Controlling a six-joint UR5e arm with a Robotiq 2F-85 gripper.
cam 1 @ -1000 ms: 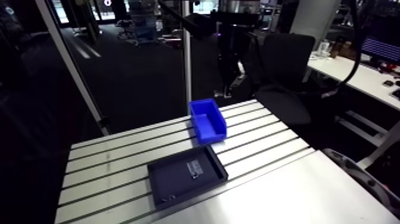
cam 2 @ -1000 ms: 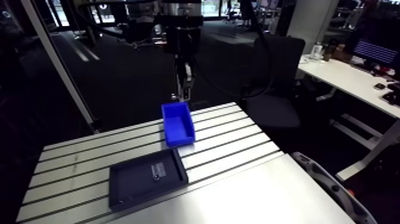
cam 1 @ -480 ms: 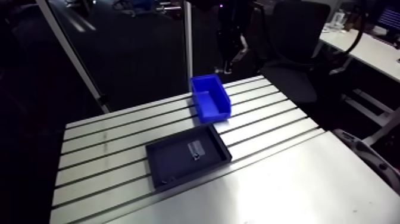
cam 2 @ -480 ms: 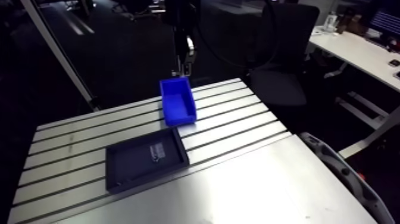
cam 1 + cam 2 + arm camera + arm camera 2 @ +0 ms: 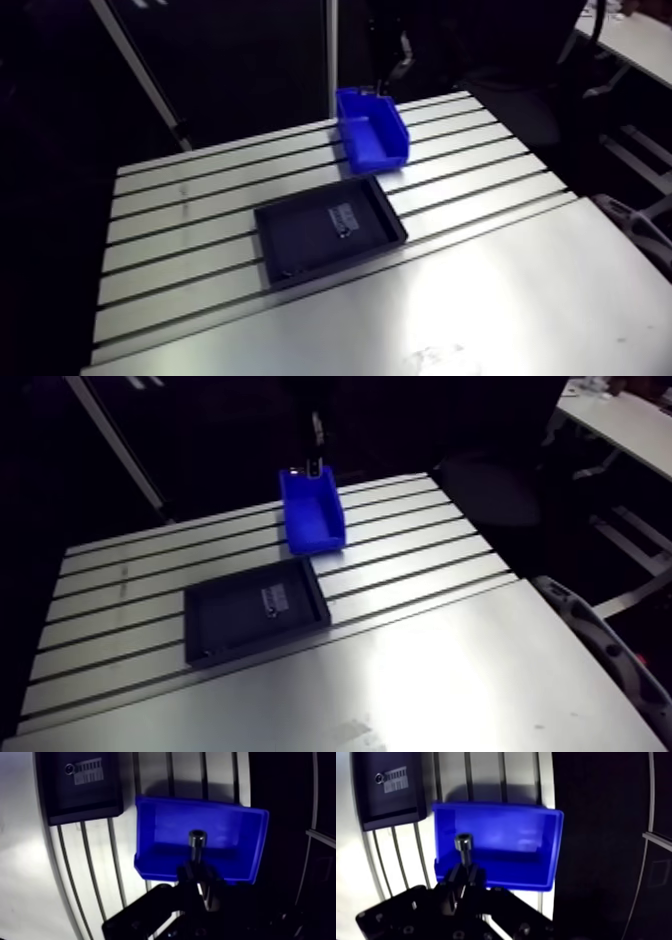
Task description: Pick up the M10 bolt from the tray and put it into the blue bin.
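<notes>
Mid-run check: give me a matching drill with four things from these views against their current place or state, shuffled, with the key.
Things:
1. M10 bolt
2. blue bin
3. tray
4. gripper

States:
A. black, lying flat beside the blue bin
B. shut on a part
C. clamped, head pointing away from the wrist
D. open-topped, seen under the M10 bolt in the wrist view

Pairs: 1-C, 2-D, 3-A, 4-B
</notes>
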